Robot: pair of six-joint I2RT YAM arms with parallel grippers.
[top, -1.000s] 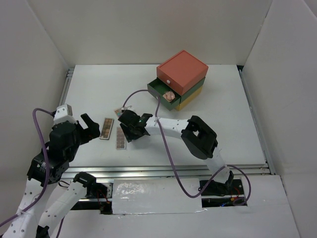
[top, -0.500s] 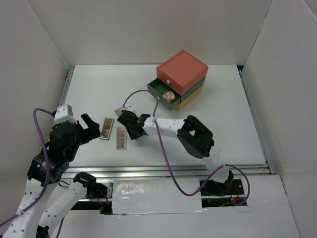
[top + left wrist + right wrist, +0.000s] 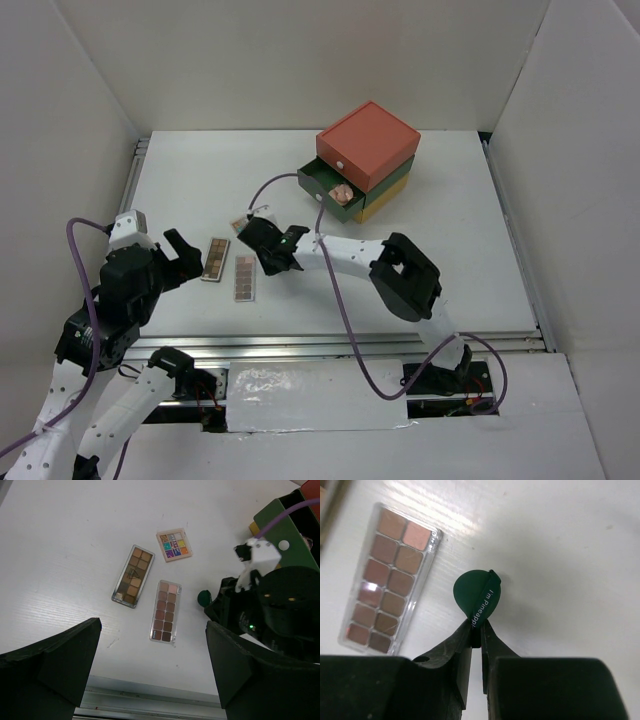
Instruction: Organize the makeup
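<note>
Top view: left hand [image 3: 180, 258] spread wide open over the desk [image 3: 450, 270], just beside the outer brown palette [image 3: 215, 258]. Inner brown palette [image 3: 244, 278] lies alongside. Right hand [image 3: 256, 243] low beside both. Drawer box [image 3: 368, 150] at the far side, green drawer pulled out, pink item [image 3: 342, 190] inside.

Left wrist view: square multicolour palette [image 3: 173, 544] lies beyond the brown palettes.

Right wrist view: right hand pinches the dark-green powder puff by its edge, near the inner brown palette.
</note>
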